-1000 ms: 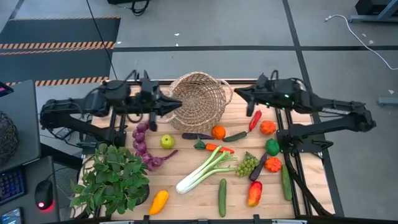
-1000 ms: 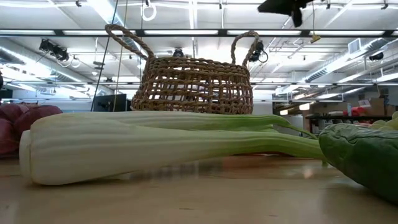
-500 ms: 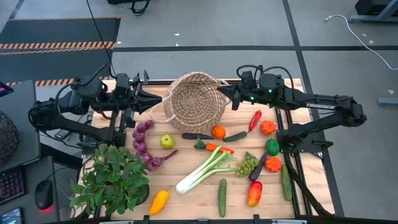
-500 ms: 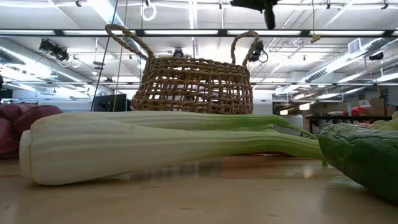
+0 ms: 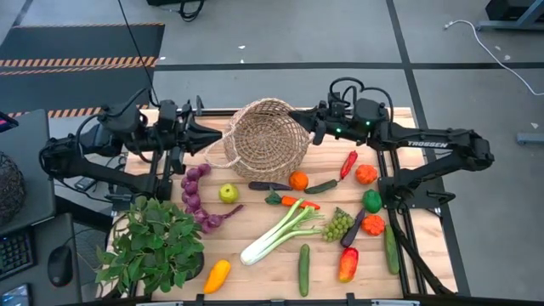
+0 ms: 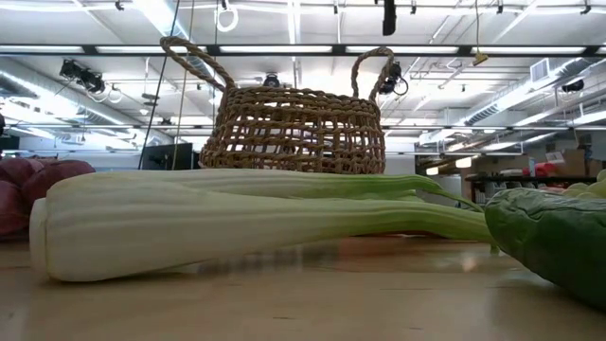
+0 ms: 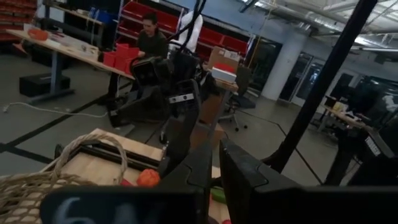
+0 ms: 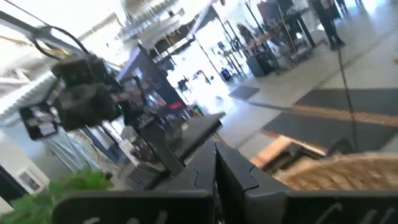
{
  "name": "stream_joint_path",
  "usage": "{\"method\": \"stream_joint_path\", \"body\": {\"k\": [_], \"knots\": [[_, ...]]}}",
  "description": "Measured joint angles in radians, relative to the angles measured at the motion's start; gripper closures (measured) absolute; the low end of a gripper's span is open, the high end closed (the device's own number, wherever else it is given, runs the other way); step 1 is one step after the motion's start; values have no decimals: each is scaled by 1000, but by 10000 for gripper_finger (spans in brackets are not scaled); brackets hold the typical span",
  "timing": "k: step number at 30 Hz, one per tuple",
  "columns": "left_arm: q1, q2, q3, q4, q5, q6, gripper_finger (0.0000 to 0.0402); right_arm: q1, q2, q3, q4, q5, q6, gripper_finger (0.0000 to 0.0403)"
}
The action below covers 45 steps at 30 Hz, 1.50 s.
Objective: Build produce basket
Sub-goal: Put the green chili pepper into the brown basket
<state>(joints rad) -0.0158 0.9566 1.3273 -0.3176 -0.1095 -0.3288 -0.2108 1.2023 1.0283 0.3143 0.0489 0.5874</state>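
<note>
The tan woven basket (image 5: pixel 268 136) stands upright on its base at the table's far middle, handles up in the low view (image 6: pixel 298 128). Produce lies nearer: leek (image 5: pixel 280 231), purple string (image 5: pixel 194 191), green apple (image 5: pixel 228 193), orange (image 5: pixel 298 180), grapes (image 5: pixel 337 225), cucumber (image 5: pixel 303 269), red pepper (image 5: pixel 348 163), yellow squash (image 5: pixel 217 274). My left gripper (image 5: pixel 219 134) is shut, just left of the basket's rim. My right gripper (image 5: pixel 293 115) is shut, above the basket's far right rim, high over the right handle (image 6: pixel 374 66).
A leafy potted plant (image 5: pixel 153 242) fills the near left corner. A dark mesh ball (image 5: pixel 8 187) sits off the table's left side. More peppers and a cucumber (image 5: pixel 391 246) line the right edge. A person (image 7: pixel 151 37) sits in the room beyond.
My left gripper has drawn back from the basket's left rim toward the table's left edge. My right gripper has travelled toward the table's left and now stands over the basket's far right rim. The basket looks unmoved in the low view.
</note>
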Motion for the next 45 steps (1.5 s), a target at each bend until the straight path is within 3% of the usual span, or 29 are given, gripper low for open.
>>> {"method": "stream_joint_path", "body": {"k": [6, 10, 18, 28, 35, 45], "knots": [[14, 13, -1, -5, -36, 0, 357, -1, 6, 0, 25, -101, 57, 388], [14, 19, 0, -60, -91, 0, 336, 0, -2, 0, -20, -179, 26, 364], [14, 19, 0, -358, -241, -99, 250, 5, -59, 0, -291, -190, -86, 275], [-20, 19, 0, -670, -206, -319, 167, 81, -163, -1, -726, -210, -98, 157], [-23, 19, 0, -615, -203, -314, 153, 172, -162, -1, -1159, -173, -55, 103], [-23, 18, 0, -577, -202, -314, 157, 282, -4, -14, -1205, 18, -318, 93]]}}
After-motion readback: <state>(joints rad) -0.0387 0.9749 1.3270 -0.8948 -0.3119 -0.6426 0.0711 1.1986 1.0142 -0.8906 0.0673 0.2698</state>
